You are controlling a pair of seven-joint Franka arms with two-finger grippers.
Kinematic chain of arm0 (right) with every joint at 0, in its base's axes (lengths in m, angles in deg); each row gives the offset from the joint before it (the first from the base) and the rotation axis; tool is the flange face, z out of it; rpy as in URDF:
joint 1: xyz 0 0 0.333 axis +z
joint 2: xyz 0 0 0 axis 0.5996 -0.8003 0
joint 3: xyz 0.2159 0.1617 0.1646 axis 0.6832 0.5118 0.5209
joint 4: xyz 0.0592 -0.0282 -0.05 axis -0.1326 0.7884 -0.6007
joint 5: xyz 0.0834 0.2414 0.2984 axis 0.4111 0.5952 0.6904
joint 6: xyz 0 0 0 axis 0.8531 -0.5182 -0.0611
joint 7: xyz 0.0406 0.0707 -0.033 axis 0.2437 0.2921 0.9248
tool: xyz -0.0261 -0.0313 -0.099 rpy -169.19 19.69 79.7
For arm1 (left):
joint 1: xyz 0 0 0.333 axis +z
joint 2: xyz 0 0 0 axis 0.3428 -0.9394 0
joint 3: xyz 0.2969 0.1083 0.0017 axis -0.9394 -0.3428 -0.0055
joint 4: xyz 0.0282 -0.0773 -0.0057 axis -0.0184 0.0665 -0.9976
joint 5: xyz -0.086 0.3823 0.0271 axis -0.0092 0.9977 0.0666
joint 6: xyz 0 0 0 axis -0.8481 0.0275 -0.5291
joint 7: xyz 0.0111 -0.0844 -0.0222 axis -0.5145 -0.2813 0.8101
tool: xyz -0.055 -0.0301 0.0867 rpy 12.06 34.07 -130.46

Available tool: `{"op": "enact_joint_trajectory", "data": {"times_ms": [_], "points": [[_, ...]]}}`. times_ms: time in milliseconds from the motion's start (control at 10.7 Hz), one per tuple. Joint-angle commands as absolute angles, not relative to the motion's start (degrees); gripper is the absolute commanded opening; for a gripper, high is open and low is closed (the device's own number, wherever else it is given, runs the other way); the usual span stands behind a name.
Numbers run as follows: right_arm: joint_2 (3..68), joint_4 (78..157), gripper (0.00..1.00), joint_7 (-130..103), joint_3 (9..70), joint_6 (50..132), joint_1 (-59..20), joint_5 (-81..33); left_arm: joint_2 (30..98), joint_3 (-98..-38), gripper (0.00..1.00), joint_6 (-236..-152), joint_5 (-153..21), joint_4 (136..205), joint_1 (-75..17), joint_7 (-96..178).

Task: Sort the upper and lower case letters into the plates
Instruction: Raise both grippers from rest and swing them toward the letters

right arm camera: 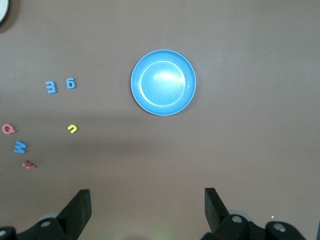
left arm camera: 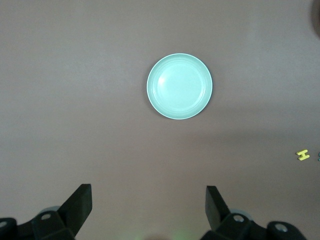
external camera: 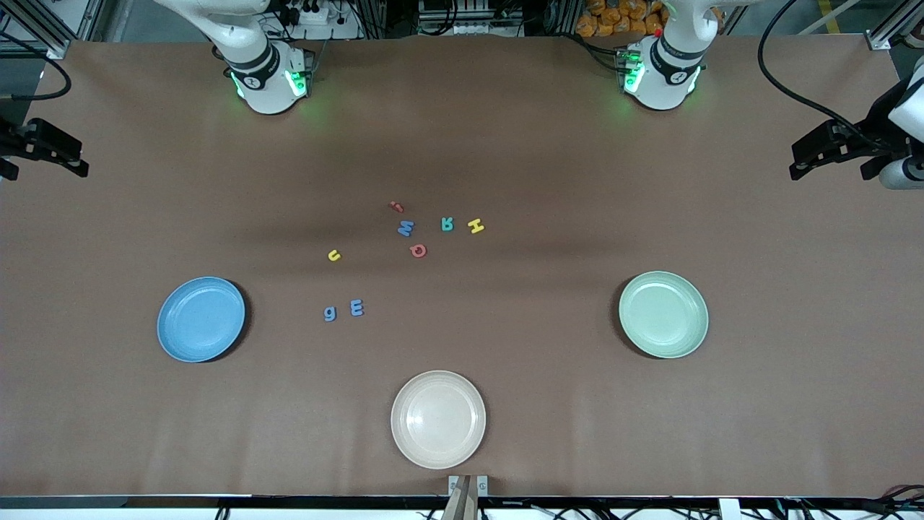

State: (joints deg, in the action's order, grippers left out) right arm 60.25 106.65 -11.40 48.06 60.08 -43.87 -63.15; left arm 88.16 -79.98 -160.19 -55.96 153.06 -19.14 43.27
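Eight small letters lie in the middle of the table: a red piece [external camera: 395, 206], blue M [external camera: 406, 228], teal R [external camera: 447, 224], yellow H [external camera: 476, 226], red Q [external camera: 418, 250], yellow u [external camera: 333, 255], blue g [external camera: 330, 313] and blue E [external camera: 356, 308]. The sky blue plate [external camera: 201, 318] sits toward the right arm's end and the mint plate [external camera: 663, 314] toward the left arm's end; neither holds anything. My left gripper [left arm camera: 148, 189] hangs open high above the table near the mint plate [left arm camera: 179, 86]. My right gripper [right arm camera: 147, 192] hangs open high near the blue plate [right arm camera: 163, 82]. Neither gripper holds anything.
A cream-beige plate [external camera: 438, 419] with nothing in it sits nearest the front camera, between the two coloured plates. The brown table cover [external camera: 462, 130] is bare between the letters and the arm bases. The grippers show at the front view's side edges [external camera: 812, 155] [external camera: 65, 159].
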Motion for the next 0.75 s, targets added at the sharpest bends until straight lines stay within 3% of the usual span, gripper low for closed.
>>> {"op": "enact_joint_trajectory", "data": {"times_ms": [0, 373, 653], "points": [[61.3, 107.7, 1.0, -11.1, 48.8, 60.2, -44.6, -62.3, 88.3, -80.0, 1.0, -159.0, -56.9, 152.3, -18.8, 43.8], [61.9, 107.4, 1.0, -11.2, 49.0, 60.6, -44.6, -62.2, 86.2, -79.6, 1.0, -159.2, -57.9, 152.4, -20.0, 43.9], [61.9, 107.1, 1.0, -11.1, 49.4, 60.2, -44.5, -62.2, 82.1, -77.2, 1.0, -164.8, -60.6, 154.5, -23.7, 41.8]]}}
